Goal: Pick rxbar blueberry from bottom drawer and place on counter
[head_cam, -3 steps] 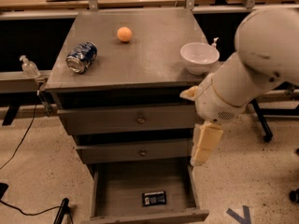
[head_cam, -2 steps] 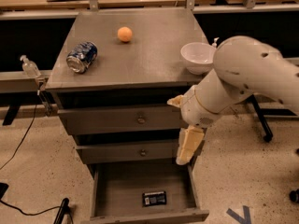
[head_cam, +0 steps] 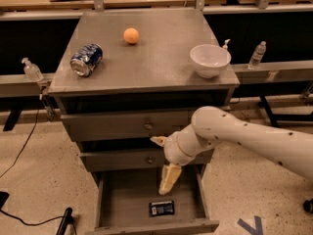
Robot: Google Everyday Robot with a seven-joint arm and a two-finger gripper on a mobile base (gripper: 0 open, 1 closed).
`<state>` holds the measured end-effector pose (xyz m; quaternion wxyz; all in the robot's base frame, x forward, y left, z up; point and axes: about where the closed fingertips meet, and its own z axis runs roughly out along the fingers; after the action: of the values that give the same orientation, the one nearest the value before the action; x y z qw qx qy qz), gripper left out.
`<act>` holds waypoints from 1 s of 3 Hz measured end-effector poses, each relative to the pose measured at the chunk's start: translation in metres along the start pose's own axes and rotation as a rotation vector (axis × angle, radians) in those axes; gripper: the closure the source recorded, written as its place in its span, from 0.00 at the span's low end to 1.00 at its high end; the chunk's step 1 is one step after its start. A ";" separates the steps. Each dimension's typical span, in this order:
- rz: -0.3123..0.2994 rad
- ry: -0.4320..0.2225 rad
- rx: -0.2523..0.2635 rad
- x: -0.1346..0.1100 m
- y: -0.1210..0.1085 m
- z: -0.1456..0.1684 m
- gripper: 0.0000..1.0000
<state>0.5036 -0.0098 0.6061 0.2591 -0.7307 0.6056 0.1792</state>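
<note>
The rxbar blueberry (head_cam: 162, 208), a small dark packet with white label patches, lies flat on the floor of the open bottom drawer (head_cam: 122, 204), near its front middle. My gripper (head_cam: 165, 173) hangs in front of the lower drawer front, pointing down into the drawer, just above and slightly behind the packet without touching it. It is open and empty. The grey counter (head_cam: 161, 67) is the cabinet top above.
On the counter stand a crushed blue soda can (head_cam: 86, 59) at the left, an orange (head_cam: 131, 35) at the back and a white bowl (head_cam: 210, 60) at the right edge. Two closed drawer fronts (head_cam: 122, 126) sit above the open drawer. My arm (head_cam: 254, 138) reaches in from the right.
My arm and gripper have moved left and down, from beside the cabinet's right side to over the open bottom drawer. The packet has not moved.
</note>
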 end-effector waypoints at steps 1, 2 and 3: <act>0.030 -0.010 0.020 0.002 -0.008 0.000 0.00; 0.047 -0.069 -0.035 0.013 0.000 0.018 0.00; 0.089 -0.127 -0.053 0.069 0.037 0.069 0.00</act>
<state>0.4853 -0.0281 0.5048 0.2695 -0.6969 0.6147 0.2525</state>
